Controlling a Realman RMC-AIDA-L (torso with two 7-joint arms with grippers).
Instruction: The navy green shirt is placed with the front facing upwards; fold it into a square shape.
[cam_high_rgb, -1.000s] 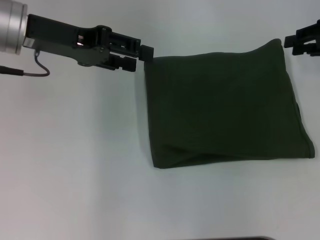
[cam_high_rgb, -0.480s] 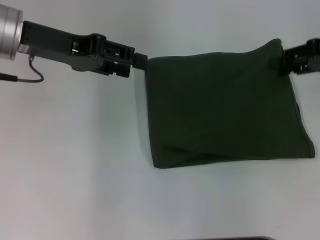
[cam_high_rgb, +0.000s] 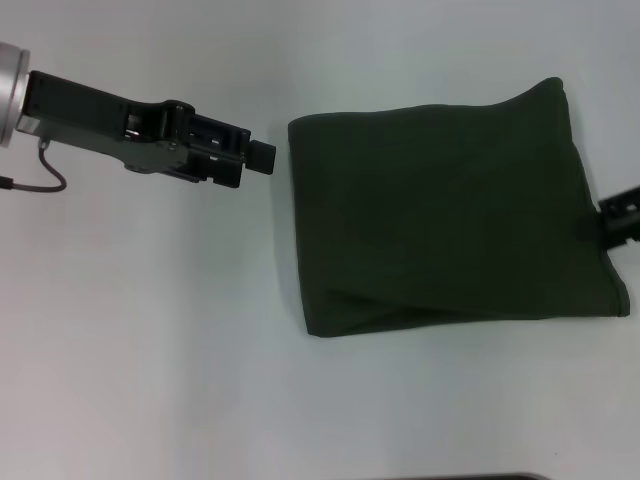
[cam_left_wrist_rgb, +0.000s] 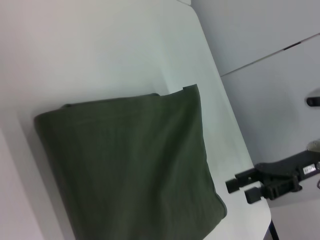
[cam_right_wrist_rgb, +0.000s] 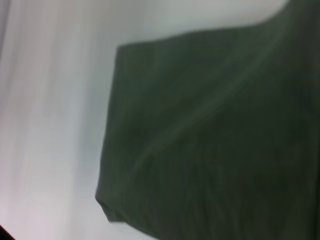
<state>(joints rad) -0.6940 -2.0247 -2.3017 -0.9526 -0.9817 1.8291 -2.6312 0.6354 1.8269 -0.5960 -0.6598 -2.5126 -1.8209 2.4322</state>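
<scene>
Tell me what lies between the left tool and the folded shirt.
Nothing: in the head view only bare white table separates the left tool from the navy green shirt.

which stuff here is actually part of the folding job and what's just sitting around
Part of the job:
- navy green shirt, folded into a rough square on the table
- left gripper, just off the shirt's far left corner
- right gripper, at the shirt's right edge

Just there:
- white table
- grey cable hanging under the left arm
</scene>
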